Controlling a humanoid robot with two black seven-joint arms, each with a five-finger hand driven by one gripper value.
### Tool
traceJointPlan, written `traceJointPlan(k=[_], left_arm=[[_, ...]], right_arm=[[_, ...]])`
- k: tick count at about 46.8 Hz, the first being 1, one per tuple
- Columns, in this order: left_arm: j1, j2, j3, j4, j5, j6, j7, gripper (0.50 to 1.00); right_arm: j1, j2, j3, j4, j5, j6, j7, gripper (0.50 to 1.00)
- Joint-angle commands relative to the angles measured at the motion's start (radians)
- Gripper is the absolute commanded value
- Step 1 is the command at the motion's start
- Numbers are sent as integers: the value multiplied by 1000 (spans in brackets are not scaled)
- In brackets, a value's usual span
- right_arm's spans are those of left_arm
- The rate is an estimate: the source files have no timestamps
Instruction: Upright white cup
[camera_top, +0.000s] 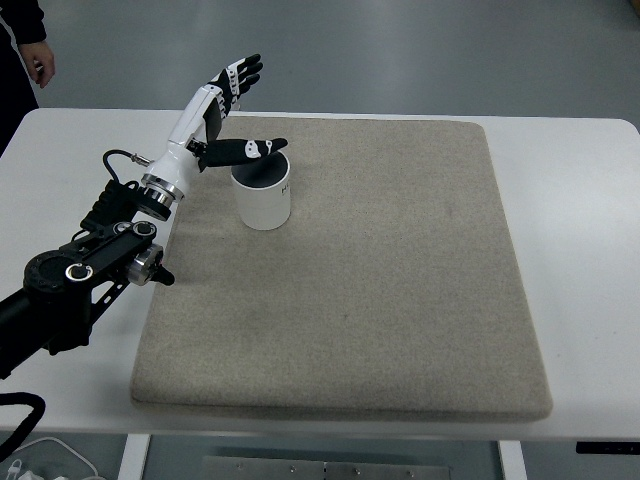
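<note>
**White cup upright on mat, left hand released above it**

The table (580, 250) carries a beige mat (400, 280) covering most of its surface. The left arm (80, 285) enters from the table's left edge, crossing the mat's left edge. The white cup (263, 198) stands upright, mouth up, on the mat near its far-left corner. The left hand (215, 105) is raised just above and left of the cup, fingers (243, 73) spread and released, thumb over the cup's rim, grasping nothing. A person's hand (42, 68) shows beyond the table's far-left corner.
</note>
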Motion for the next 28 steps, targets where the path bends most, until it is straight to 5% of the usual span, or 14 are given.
traceJointPlan(k=[1, 22, 28], left_arm=[[-54, 0, 1, 22, -69, 0, 0, 992], [-287, 0, 3, 267, -250, -41, 0, 992], [-308, 0, 3, 267, -362, -79, 121, 992]], right_arm=[[0, 0, 0, 0, 0, 0, 0, 930], [0, 0, 0, 0, 0, 0, 0, 930], [0, 0, -1, 0, 0, 0, 0, 930]])
